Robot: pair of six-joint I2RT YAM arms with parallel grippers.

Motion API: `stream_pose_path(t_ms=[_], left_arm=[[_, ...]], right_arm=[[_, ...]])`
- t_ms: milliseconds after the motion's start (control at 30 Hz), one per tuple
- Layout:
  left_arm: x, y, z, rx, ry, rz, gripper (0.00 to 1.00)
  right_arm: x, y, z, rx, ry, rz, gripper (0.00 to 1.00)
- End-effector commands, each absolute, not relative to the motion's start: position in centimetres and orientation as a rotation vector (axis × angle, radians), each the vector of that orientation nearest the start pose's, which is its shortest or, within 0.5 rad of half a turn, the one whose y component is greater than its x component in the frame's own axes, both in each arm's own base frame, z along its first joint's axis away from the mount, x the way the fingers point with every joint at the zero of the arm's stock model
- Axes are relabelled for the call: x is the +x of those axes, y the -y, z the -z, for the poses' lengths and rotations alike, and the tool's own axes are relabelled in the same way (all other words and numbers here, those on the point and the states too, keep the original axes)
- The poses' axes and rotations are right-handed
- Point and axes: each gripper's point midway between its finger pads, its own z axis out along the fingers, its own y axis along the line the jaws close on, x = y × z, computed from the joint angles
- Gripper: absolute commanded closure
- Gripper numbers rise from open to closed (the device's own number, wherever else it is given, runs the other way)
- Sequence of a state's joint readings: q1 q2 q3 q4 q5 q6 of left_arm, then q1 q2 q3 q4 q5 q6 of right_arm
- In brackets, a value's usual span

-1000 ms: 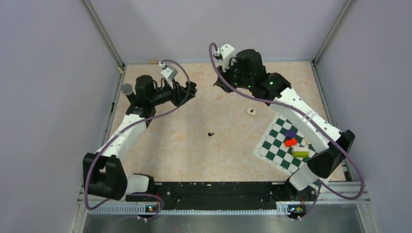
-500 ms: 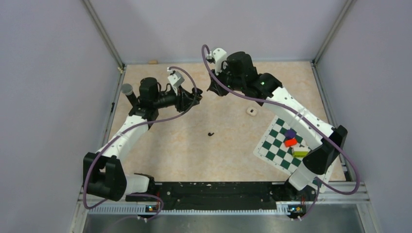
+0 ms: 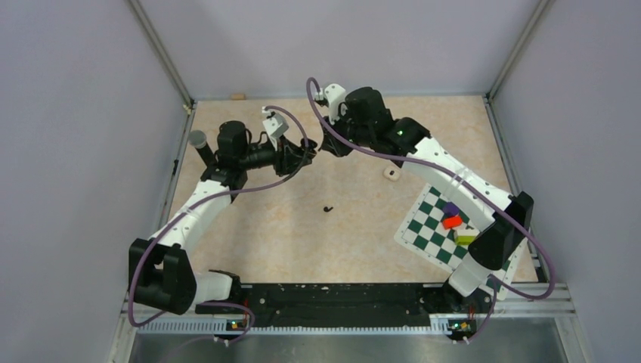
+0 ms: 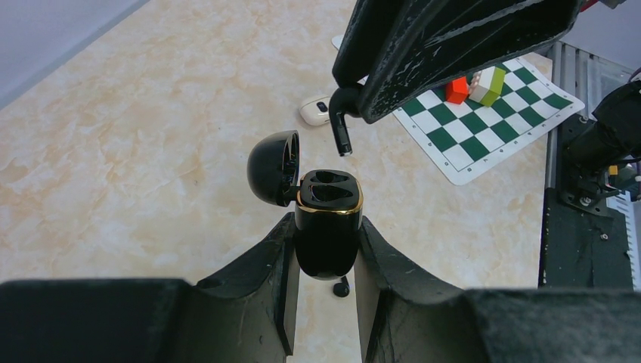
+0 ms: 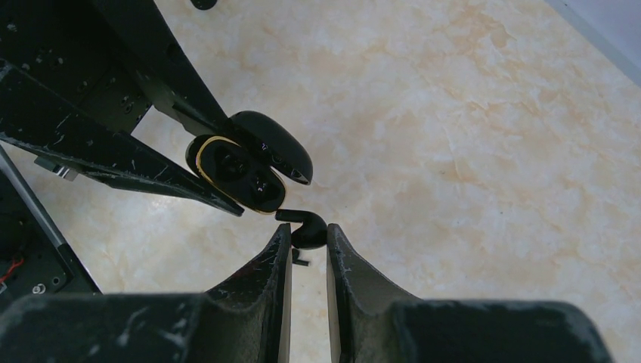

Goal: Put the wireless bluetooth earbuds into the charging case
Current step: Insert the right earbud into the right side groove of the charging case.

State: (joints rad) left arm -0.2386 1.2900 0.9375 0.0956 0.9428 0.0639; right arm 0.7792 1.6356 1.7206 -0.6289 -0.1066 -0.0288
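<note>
My left gripper (image 4: 325, 261) is shut on the glossy black charging case (image 4: 326, 227), held upright above the table with its gold-rimmed mouth up and its lid (image 4: 270, 168) swung open to the left. My right gripper (image 5: 305, 238) is shut on one black earbud (image 5: 306, 229), whose stem (image 4: 342, 132) hangs just above the case's open sockets. The case also shows in the right wrist view (image 5: 236, 172), right beside the bud. The two grippers meet in the top view (image 3: 314, 148). The second earbud (image 3: 327, 208) lies on the table, also seen below the case (image 4: 341, 287).
A green-and-white checkered mat (image 3: 446, 227) at the right holds purple, red and yellow-green blocks (image 3: 453, 219). A small cream object (image 3: 391, 173) lies near the mat. A grey cylinder (image 3: 199, 141) stands at the left edge.
Both arms have come together over the back middle of the table. The right gripper moved left with its earbud and now holds it just above the open case.
</note>
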Motion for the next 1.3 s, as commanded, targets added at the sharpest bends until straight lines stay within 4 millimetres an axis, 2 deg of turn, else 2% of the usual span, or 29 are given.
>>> stream_pose_path(t_ms=[0, 733, 1267], left_arm=[[31.1, 22.6, -26.7, 0.969, -1.505, 0.965, 1.0], [30.7, 23.3, -26.7, 0.989, -1.512, 0.975, 1.0], [31.4, 23.1, -26.8, 0.945, -1.534, 0.957, 1.0]], right_arm=[[31.9, -35.2, -29.7, -0.907, -1.937, -0.573, 0.91], [31.8, -35.7, -29.1, -0.935, -1.932, -0.527, 0.91], [31.2, -36.6, -28.4, -0.967, -1.928, -0.501, 0.91]])
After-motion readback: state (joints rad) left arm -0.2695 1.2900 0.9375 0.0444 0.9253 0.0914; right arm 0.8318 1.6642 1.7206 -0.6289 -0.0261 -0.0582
